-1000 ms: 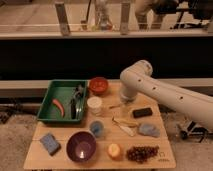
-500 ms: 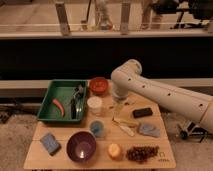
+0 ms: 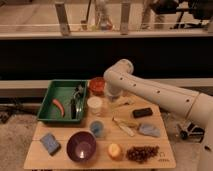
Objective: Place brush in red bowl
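Note:
The brush, slim and dark, lies lengthwise inside the green tray on the left of the table. Just right of the tray's far corner sits the small red bowl. My arm reaches in from the right, its elbow above the table's back edge. The gripper hangs down just right of the red bowl, open, with nothing in it. It is well apart from the brush.
A red chili piece shares the tray. On the table stand a white cup, a blue cup, a purple bowl, a blue sponge, an orange, grapes, a black block, a cream-handled utensil and a grey cloth.
The arm has swung left across the table's back, bringing the gripper from mid-table to beside the red bowl. No object has moved.

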Controlling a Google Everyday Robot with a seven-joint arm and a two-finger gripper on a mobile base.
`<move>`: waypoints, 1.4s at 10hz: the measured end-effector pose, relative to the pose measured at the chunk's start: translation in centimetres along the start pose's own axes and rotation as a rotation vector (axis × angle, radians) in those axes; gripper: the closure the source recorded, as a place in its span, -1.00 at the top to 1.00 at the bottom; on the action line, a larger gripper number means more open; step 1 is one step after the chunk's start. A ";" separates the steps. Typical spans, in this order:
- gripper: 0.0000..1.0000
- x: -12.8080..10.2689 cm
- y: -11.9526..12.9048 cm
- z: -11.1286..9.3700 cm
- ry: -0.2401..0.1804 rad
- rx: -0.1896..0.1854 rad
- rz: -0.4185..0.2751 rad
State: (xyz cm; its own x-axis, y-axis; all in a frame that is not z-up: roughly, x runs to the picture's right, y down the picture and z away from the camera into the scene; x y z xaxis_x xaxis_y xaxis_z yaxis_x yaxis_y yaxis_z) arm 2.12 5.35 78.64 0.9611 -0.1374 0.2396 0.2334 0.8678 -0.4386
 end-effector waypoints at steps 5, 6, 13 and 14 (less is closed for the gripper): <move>0.60 -3.1 -1.1 1.1 -0.027 0.000 -0.034; 0.60 -3.6 -1.3 1.3 -0.029 0.001 -0.042; 0.60 -7.3 -2.2 2.8 -0.056 -0.007 -0.115; 0.60 -7.5 -2.3 3.0 -0.061 -0.010 -0.115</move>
State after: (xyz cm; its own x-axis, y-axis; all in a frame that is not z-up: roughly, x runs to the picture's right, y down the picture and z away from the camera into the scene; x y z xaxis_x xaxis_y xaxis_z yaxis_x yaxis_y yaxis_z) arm -6.07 5.79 80.46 0.9171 -0.2061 0.3412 0.3433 0.8433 -0.4134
